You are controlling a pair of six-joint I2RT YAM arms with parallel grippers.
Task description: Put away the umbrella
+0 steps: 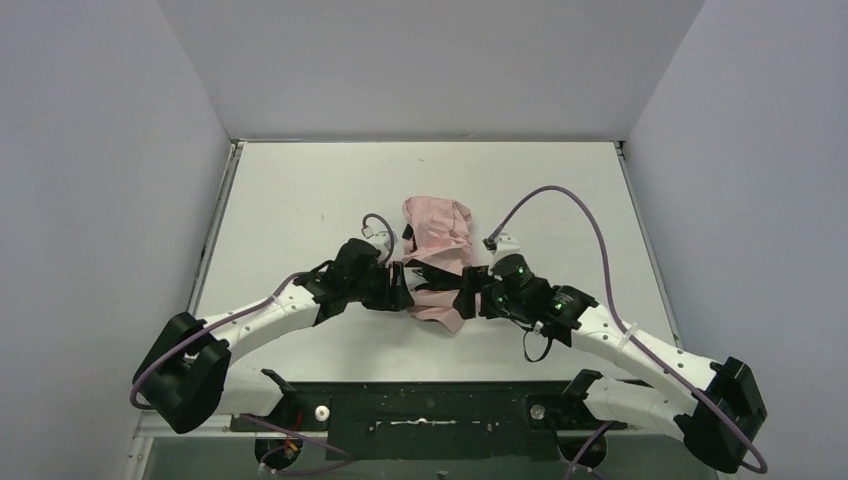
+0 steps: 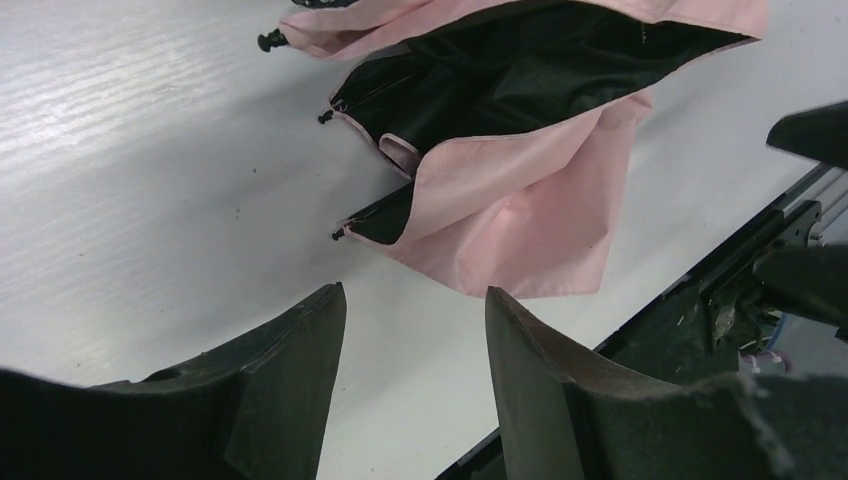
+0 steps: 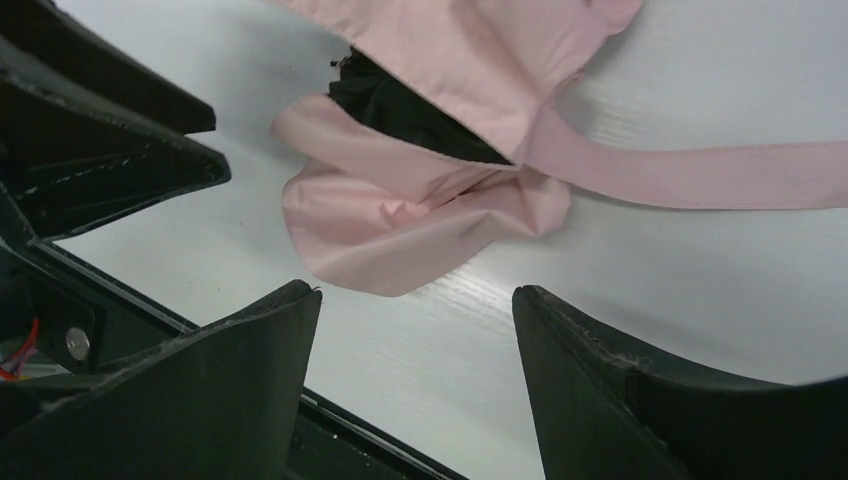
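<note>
White bench [image 1: 300, 200] fills the top view, boxed by pale walls on three sides, with a black mounting plate [image 1: 420, 405] along its near edge. The umbrella [image 1: 437, 232] lies collapsed near the middle, well apart from the side walls and the far edge, a crumpled pink heap with black lining showing. Both arms reach inward at its near end. The left end effector [image 1: 405, 290] and right end effector [image 1: 462, 298] look clearly apart from above. Only the wrist views show their state: the left end effector [image 2: 415, 295] is spread over bare bench, just short of the canopy [image 2: 520, 200]. The right end effector [image 3: 415, 290] is spread wider, with a pink fold [image 3: 420, 210] just ahead of it. A flat pink strap [image 3: 700, 175] trails across the bench, and small black rib tips [image 2: 338, 234] poke from the hem.
</note>
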